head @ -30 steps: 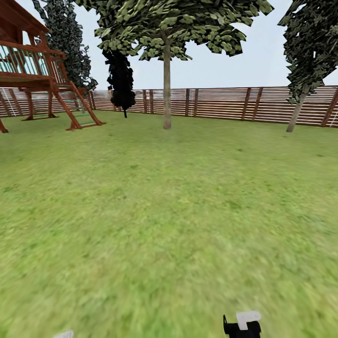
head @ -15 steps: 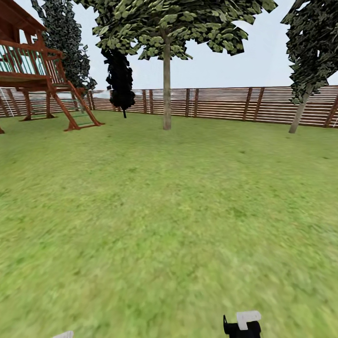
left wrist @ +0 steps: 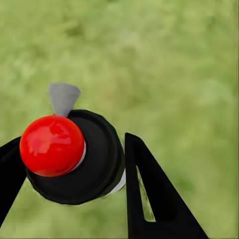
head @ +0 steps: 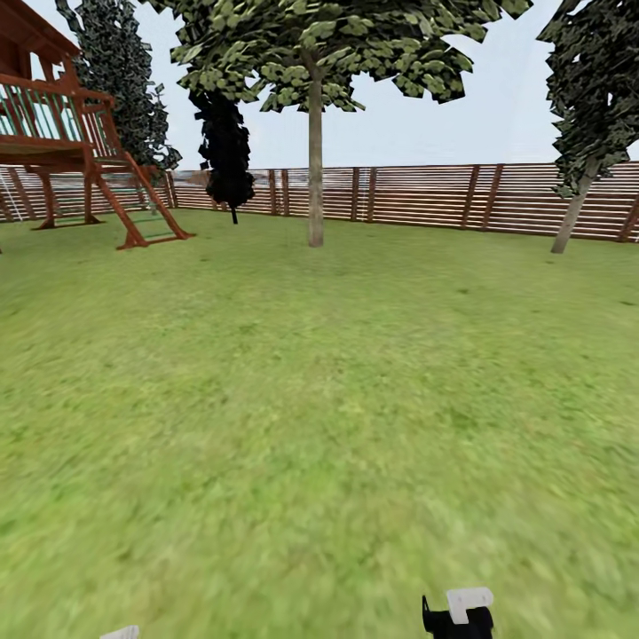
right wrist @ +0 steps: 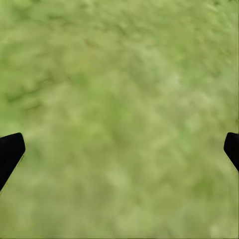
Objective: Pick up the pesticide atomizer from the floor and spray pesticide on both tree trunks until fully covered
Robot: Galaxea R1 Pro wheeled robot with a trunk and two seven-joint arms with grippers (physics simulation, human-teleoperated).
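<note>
Red-capped and black-collared, the pesticide atomizer [left wrist: 74, 154] sits clamped between the fingers of your left gripper [left wrist: 69, 184] in the left wrist view, with its grey nozzle [left wrist: 63, 97] projecting past the collar over blurred grass. Treat the pickup as done.

Your right gripper [right wrist: 119, 149] is spread wide: its two black fingertips sit at the opposite edges of the right wrist view with nothing between them but lawn.

In the head view, the nearer tree trunk [head: 315, 160] stands at upper centre, upright, just in front of the brown slatted fence [head: 426, 195]. The second tree [head: 590, 98] stands at the upper right, its trunk leaning. A wide stretch of the floor [head: 319, 399] separates you from both. The centre trunk lies straight ahead, so the loaded left arm needs no crossing over to reach it; judge that the next move is a drive forward, then aim the nozzle along the trunk's vertical axis.

Note what each view gives. The head view locates both trees, a black cone-shaped tree [head: 226, 151] and a wooden play structure [head: 71, 133] at upper left. The left wrist view alone confirms the grasp.
</note>
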